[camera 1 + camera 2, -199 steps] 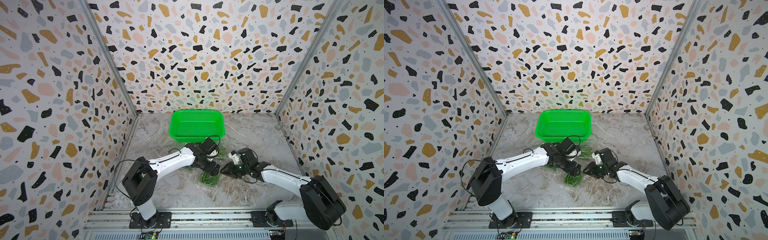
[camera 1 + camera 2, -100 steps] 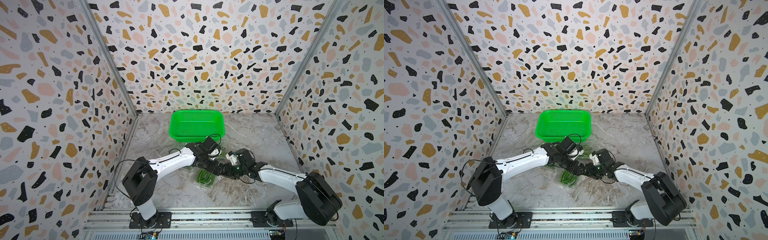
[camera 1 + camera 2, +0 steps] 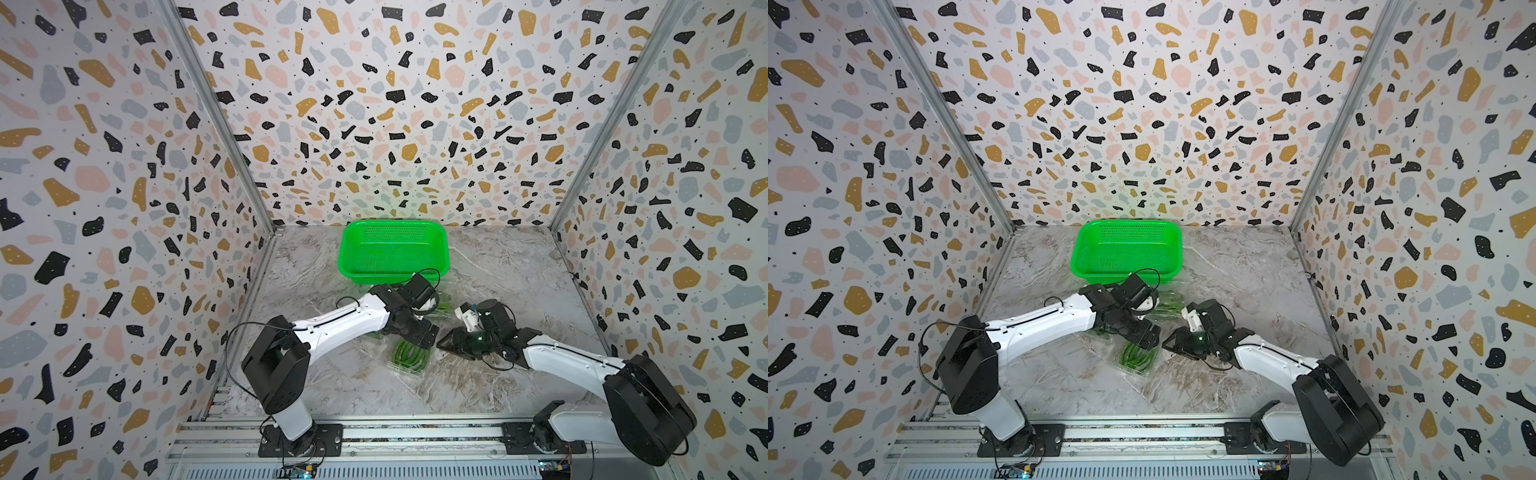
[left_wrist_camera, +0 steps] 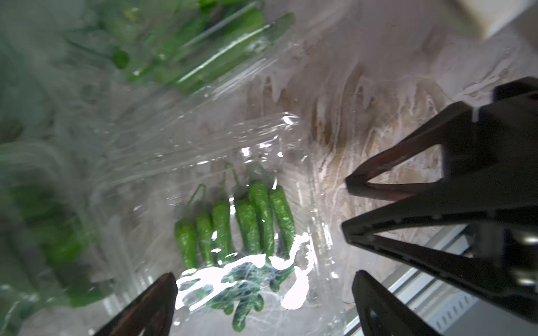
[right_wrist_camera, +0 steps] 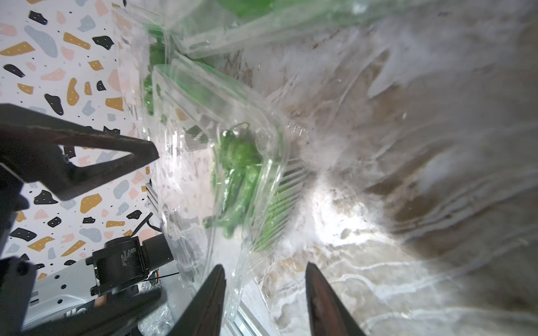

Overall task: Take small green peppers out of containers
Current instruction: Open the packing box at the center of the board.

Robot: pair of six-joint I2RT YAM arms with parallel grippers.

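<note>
A bright green perforated basket (image 3: 345,253) stands at 12 o'clock on the marbled counter (image 3: 519,270), with nothing in it. Speckled walls (image 3: 395,104) close three sides, and an aluminium rail (image 3: 415,432) runs along 6 o'clock.

Three clear plastic packs lie near the counter's centre, all with small green peppers (image 4: 250,221) inside. One pack (image 3: 409,357) lies at the centre, towards 6 o'clock. A second (image 3: 444,301) lies just in front of the basket, towards 1 o'clock. The third (image 3: 374,334) lies at about 9 o'clock from the first and is mostly hidden under the left arm's forearm.

The two arms meet over the centre pack. The left gripper (image 4: 265,276) hangs at the pack's 12 o'clock edge, its jaws spread wide and holding nothing. The right gripper (image 5: 265,266) sits at the pack's 3 o'clock side. Its jaws are parted with the pack's crinkled rim between them, but they are not pressed onto it.

In the left wrist view, six peppers lie side by side in this pack with their stems pointing the same way. More are bunched under bright glare, too blurred to count. The clear plastic still covers them, and none lies loose on the counter.
</note>
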